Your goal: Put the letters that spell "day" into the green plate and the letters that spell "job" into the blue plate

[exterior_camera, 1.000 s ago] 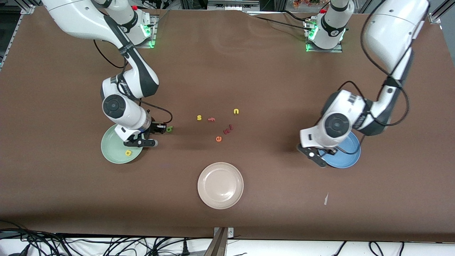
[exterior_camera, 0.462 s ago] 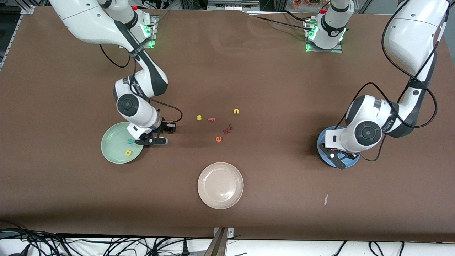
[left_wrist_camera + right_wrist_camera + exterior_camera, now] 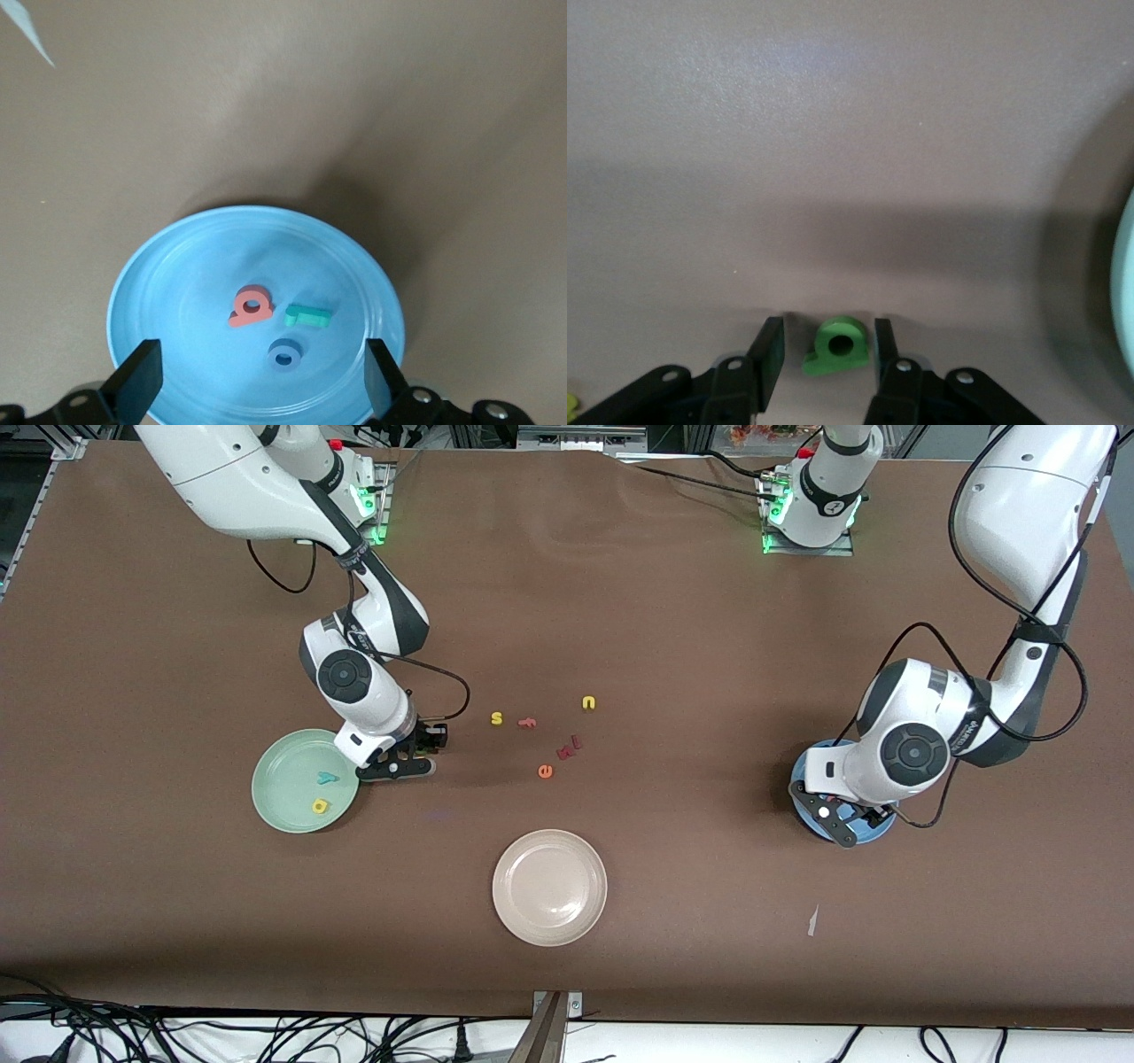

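My left gripper (image 3: 837,825) hangs open over the blue plate (image 3: 879,828). In the left wrist view its fingers (image 3: 142,381) stand wide over the plate (image 3: 159,266), which holds the salmon b (image 3: 252,305), the teal j (image 3: 308,314) and the blue o (image 3: 285,354). My right gripper (image 3: 400,765) is low over the table beside the green plate (image 3: 279,797). It is open, and the green d (image 3: 837,345) lies flat between its fingers (image 3: 769,354), a small gap on each side. The teal y (image 3: 328,778) and yellow a (image 3: 320,806) lie in the green plate.
Loose letters lie mid-table: a yellow s (image 3: 496,718), an orange f (image 3: 527,723), a yellow u (image 3: 588,702), a dark red pair (image 3: 568,747) and an orange e (image 3: 545,771). A beige plate (image 3: 549,886) sits nearer the camera. A white scrap (image 3: 811,921) lies near the blue plate.
My right gripper left the green plate and moved to the d, uncovering the teal y in that plate. My left gripper moved from beside the blue plate to over it.
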Motion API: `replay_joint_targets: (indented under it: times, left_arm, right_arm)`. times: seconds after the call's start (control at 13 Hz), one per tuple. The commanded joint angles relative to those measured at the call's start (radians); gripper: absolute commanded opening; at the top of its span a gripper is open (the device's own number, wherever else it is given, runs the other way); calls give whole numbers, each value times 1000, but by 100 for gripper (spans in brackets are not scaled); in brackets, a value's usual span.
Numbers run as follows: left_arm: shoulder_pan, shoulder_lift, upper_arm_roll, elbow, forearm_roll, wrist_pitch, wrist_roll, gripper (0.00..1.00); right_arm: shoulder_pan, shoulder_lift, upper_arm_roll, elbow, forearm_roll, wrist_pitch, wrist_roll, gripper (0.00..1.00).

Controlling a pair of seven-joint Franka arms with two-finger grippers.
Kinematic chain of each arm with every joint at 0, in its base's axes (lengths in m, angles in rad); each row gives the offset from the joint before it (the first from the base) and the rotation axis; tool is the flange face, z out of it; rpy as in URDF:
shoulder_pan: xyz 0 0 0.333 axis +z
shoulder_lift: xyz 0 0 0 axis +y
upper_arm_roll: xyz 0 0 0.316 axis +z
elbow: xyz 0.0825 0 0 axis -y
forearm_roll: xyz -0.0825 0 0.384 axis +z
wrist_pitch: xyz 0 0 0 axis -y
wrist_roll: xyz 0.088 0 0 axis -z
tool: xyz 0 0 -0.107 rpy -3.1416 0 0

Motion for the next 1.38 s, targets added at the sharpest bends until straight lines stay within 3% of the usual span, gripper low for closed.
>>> replay_joint_targets:
  times: [0.0,0.31,0.62,1.0,1.23,1.31]
  left_arm:
    - [13,-111,-3,-3,-122,-75,0,100]
    - [34,-224,4,74,-286,-243,-61,100]
    - [37,-338,10,175,-297,-460,-236,100]
    - [10,-423,76,163,-409,-482,-261,100]
    - [-148,-461,281,146,-411,-476,-343,100]
    - [-162,-490,306,122,-418,-462,-445,100]
  right_arm:
    - [-2,-13,2,-26,-29,20,13,49]
    - [0,-13,4,-73,-30,81,14,49]
    - [0,-13,4,-73,-30,81,13,43]
    - [-2,-20,2,-70,-30,75,-1,28]
    - [-26,-80,2,-30,-27,-19,-59,28]
    - [-70,-112,2,-23,-24,-50,-96,28]
